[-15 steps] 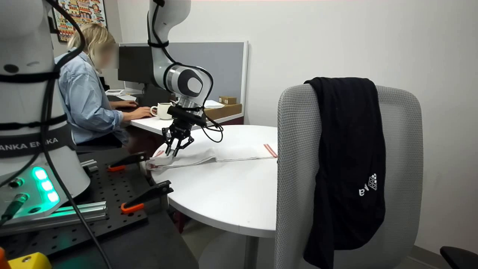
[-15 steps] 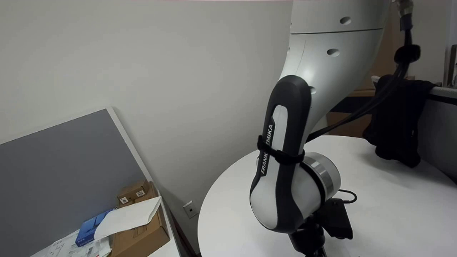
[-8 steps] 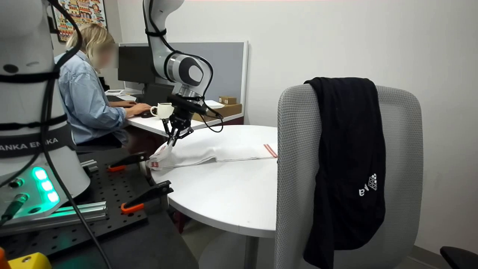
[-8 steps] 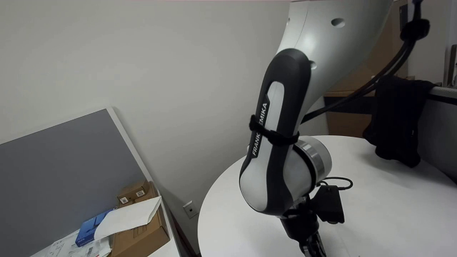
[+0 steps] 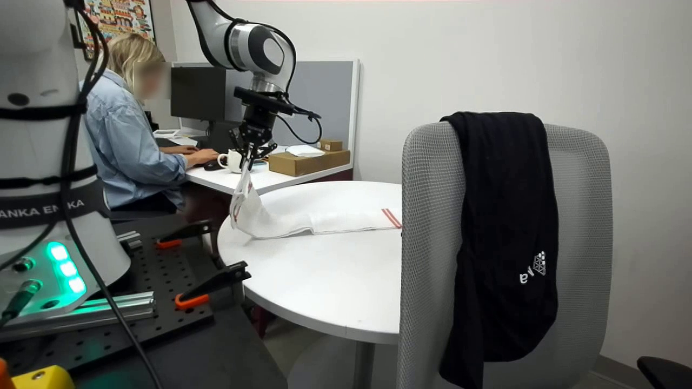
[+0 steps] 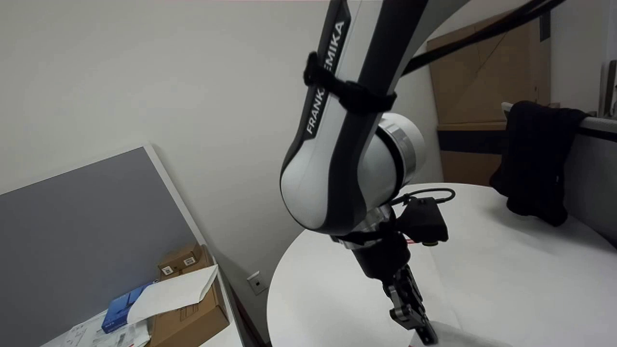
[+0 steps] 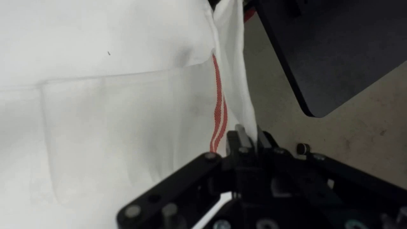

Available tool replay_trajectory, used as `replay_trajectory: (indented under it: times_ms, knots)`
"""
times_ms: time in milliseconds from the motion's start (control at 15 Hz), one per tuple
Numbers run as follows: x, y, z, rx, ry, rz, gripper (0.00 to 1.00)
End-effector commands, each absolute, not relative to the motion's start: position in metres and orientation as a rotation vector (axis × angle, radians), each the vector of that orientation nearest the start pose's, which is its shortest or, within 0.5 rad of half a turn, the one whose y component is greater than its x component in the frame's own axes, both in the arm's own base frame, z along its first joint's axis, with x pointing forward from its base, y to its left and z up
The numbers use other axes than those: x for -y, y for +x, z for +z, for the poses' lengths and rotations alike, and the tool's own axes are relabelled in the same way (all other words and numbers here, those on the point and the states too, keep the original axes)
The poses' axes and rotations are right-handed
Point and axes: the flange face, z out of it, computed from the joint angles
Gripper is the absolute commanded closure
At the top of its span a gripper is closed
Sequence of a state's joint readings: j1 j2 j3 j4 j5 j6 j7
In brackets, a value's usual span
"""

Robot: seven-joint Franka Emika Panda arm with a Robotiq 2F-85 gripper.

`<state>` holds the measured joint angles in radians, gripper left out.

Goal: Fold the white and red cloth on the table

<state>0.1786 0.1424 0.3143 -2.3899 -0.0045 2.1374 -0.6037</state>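
In an exterior view the white and red cloth point(image 5: 275, 219) lies along the round white table point(image 5: 319, 281), its near end lifted off the top and hanging from my gripper point(image 5: 247, 165). Red stripes mark its flat far end. The wrist view has a fold of the cloth point(image 7: 233, 63) pinched between my gripper's point(image 7: 251, 136) fingers, with two red stripes point(image 7: 218, 95) just beside the grip. Seen from another side, my gripper point(image 6: 427, 333) points down over the table point(image 6: 308, 299), where the arm covers much of the cloth.
A grey mesh chair point(image 5: 432, 227) with a black garment point(image 5: 508, 237) hides part of the table. Black clamps point(image 5: 216, 283) sit by the arm's base. A seated person point(image 5: 127, 129) works at a desk with a white mug point(image 5: 232, 161) behind the gripper.
My gripper has shut on the cloth's near end and risen well above the table. That end came up with it, while the striped far end stayed put.
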Motion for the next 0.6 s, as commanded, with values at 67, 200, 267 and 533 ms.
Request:
replay_trajectory:
  times_ms: [67, 200, 267, 533]
  knots:
    - [-0.224, 0.372, 0.291, 1.660, -2.606, 0.489, 0.99]
    - [-0.228, 0.358, 0.304, 1.700, -2.603, 0.465, 0.99]
    - [-0.231, 0.349, 0.309, 1.719, -2.600, 0.457, 0.99]
    - [-0.245, 0.303, 0.328, 1.800, -2.571, 0.450, 0.99]
